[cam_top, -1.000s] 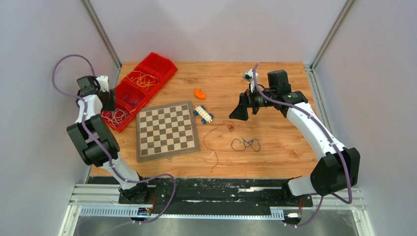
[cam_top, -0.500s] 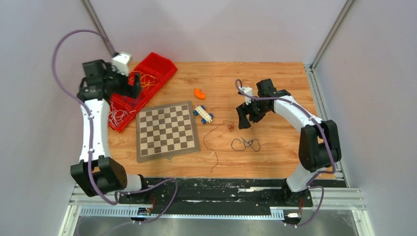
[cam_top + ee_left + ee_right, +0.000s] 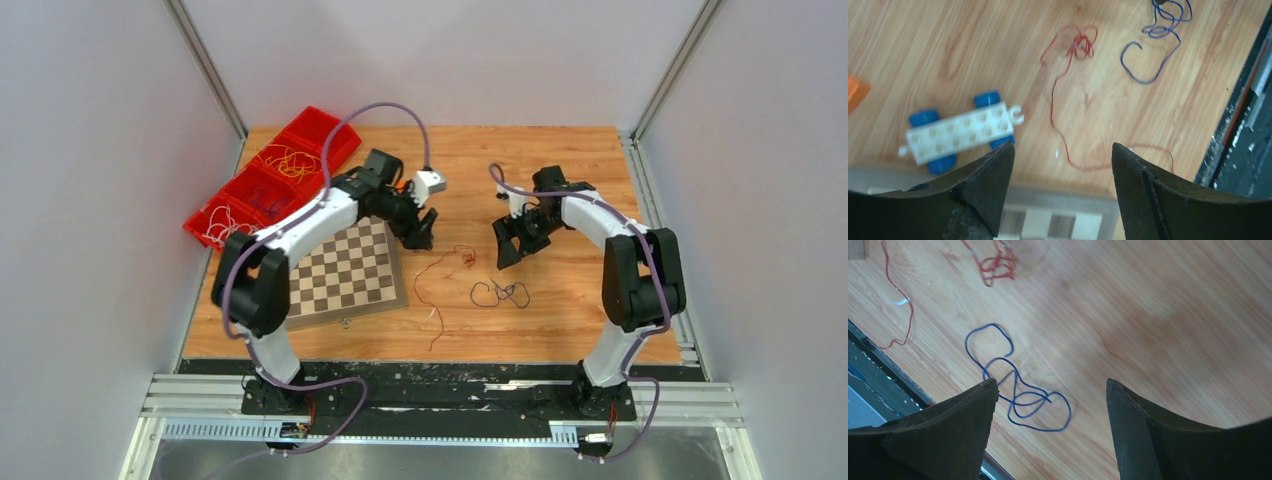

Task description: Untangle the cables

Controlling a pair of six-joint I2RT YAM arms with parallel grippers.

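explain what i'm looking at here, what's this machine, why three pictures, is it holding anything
The left arm and right arm are robot arms bolted at the near edge of a wooden table. The wide picture comes from a fixed camera above and behind them. The other two come from a camera on each wrist, so the dark shapes at the bottom are the left fingers and right fingers. On the table lie a thin red cable, a dark blue cable, a chessboard, a white toy car with blue wheels, and a red tray with bundled cables. Both pairs of fingers stand open, holding nothing.
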